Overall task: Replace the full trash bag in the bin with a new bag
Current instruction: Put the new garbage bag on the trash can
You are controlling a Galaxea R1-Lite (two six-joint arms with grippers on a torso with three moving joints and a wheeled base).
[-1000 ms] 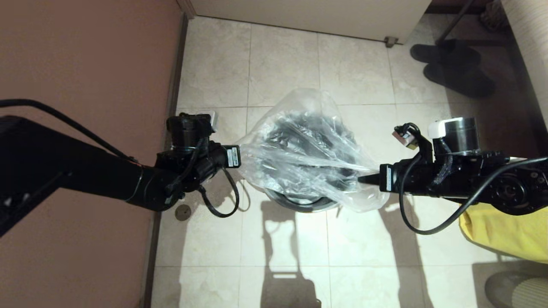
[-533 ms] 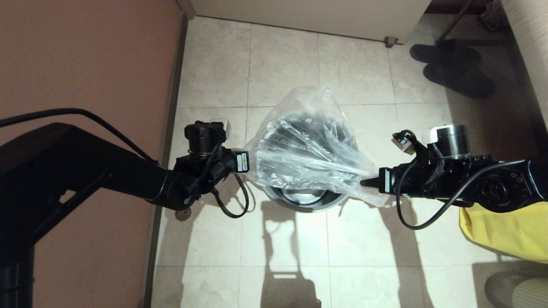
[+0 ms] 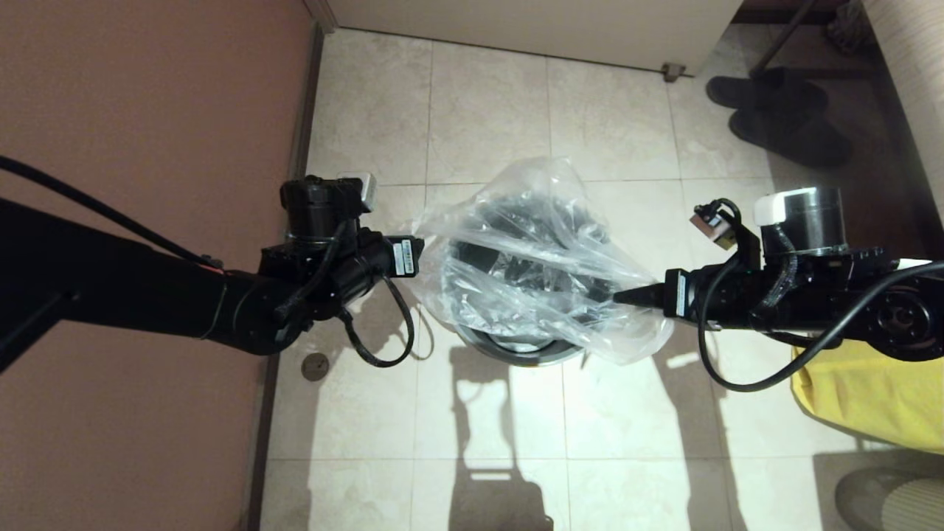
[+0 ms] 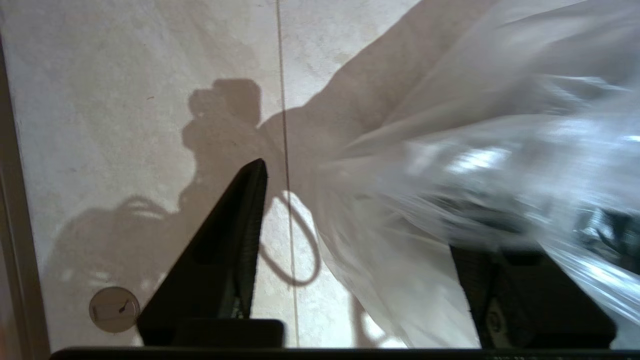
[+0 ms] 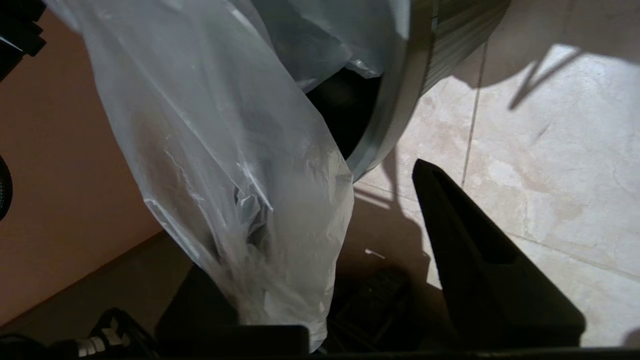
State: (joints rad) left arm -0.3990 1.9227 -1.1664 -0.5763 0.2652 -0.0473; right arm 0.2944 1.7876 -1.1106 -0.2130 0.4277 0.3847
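Two grippers share the work: my left gripper (image 3: 422,248) and right gripper (image 3: 618,297) flank the bin (image 3: 516,346), each with its fingers spread apart and the new bag (image 3: 531,258) draped over one finger, stretched above the opening. I judge this the spreading step; next the mouth must come down around the rim on every side, without tearing the thin film. The bin stands on pale floor tiles (image 3: 487,118) beside a reddish-brown wall (image 3: 147,110); a yellow bag (image 3: 870,398) lies right.

A home, likely a bathroom — beige tiled floor (image 3: 487,110), floor drain (image 3: 315,366), 2 dark slippers (image 3: 782,114).
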